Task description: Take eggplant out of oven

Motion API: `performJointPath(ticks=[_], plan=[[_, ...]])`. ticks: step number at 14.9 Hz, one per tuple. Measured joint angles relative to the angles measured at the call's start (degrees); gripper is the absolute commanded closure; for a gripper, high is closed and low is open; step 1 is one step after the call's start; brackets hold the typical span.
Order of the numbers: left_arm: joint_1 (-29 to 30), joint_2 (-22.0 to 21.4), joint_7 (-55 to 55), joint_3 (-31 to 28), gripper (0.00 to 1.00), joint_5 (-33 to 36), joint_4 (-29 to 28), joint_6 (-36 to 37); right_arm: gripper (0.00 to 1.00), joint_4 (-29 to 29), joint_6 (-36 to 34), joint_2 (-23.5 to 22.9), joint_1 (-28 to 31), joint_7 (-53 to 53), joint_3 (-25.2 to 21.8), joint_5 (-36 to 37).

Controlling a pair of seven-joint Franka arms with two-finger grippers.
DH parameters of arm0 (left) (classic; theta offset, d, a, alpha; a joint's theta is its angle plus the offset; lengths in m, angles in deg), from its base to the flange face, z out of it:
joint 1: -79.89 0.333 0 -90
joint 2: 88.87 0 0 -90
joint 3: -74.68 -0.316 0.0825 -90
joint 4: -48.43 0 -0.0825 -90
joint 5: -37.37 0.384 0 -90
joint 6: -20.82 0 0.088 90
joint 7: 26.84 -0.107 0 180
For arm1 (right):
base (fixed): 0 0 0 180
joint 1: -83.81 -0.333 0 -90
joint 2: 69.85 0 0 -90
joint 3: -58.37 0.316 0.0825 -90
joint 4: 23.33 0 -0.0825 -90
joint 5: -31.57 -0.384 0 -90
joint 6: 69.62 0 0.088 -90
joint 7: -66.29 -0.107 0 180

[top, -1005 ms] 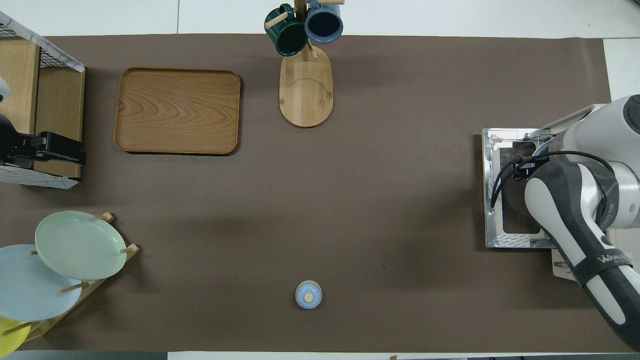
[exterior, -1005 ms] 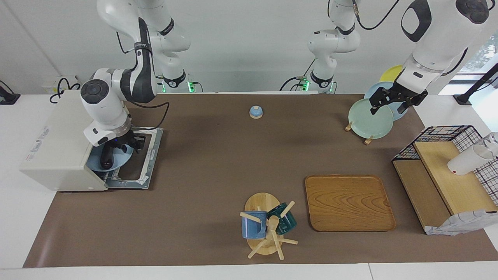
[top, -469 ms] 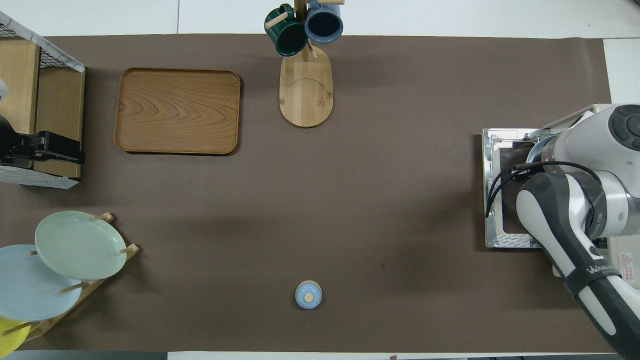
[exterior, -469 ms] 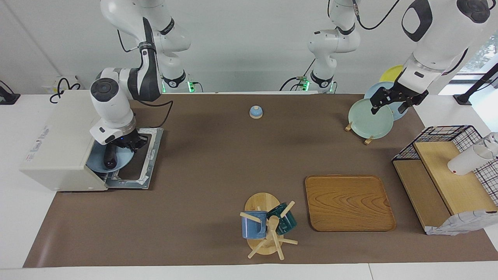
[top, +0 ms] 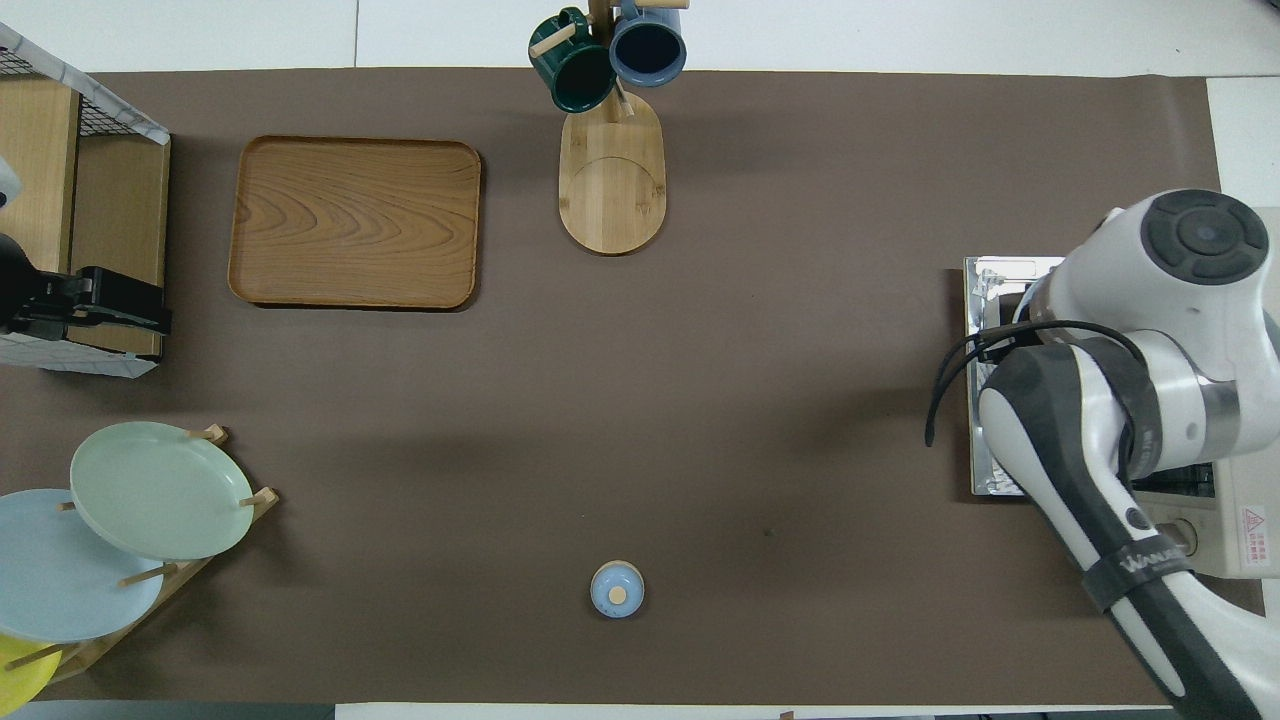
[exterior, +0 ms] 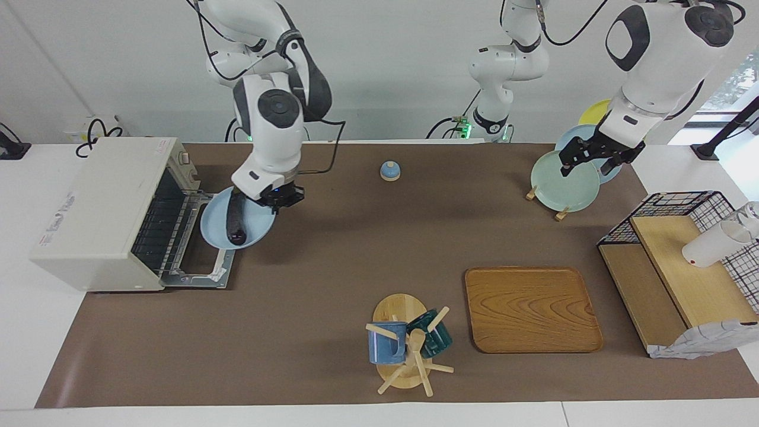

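From the facing view, the right gripper [exterior: 278,198] hangs in front of the open oven [exterior: 101,210], clamped on the rim of a light blue plate [exterior: 255,228] at the plate's edge nearer the robots. The eggplant [exterior: 236,218] lies along the middle of that plate, dark and slim, just beside the gripper but not touched by its fingers. The plate is tilted and hangs over the oven's lowered door [exterior: 201,270], partly out past the door's edge. The left gripper [exterior: 587,160] waits over the green plate [exterior: 554,184] in the plate rack at the left arm's end of the table; its fingers are open. Half a second ago the right gripper was lower and closer to the oven's mouth, with plate and eggplant sitting farther over the door; both have since come up and away from the oven. From the overhead view, the right arm [top: 1120,400] covers the plate, the eggplant and its own gripper, and only part of the oven door [top: 985,300] shows. The left gripper [top: 120,310] reaches in beside the wooden shelf [top: 110,210].
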Motion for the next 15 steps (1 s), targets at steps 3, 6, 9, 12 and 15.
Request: performJointPath(ticks=[3, 6, 9, 12, 15], plan=[[0.0, -3.5, 0.0, 0.0, 0.0, 0.0, -9.2, -8.8, 1.0, -14.7, -5.5, -11.4, -8.0, -13.5, 0.3, -2.1], [0.0, -5.3, 0.0, 0.1, 0.0, 0.0, -16.2, -14.9, 1.0, -24.9, -2.8, -22.0, -12.7, -22.1, 1.9, -3.6], [0.0, -5.5, 0.0, 0.1, 0.0, 0.0, -20.2, -19.2, 1.0, -27.0, 1.9, -26.0, -15.5, -26.6, 3.3, -3.8], [0.0, -5.5, 0.0, 0.1, 0.0, 0.0, -23.4, -23.6, 1.0, -26.9, 5.8, -27.1, -16.1, -27.9, 4.1, -4.0], [0.0, -5.2, 0.0, 0.0, 0.0, 0.0, -26.6, -27.4, 1.0, -26.0, 10.2, -27.9, -16.0, -29.8, 5.3, -5.0]])
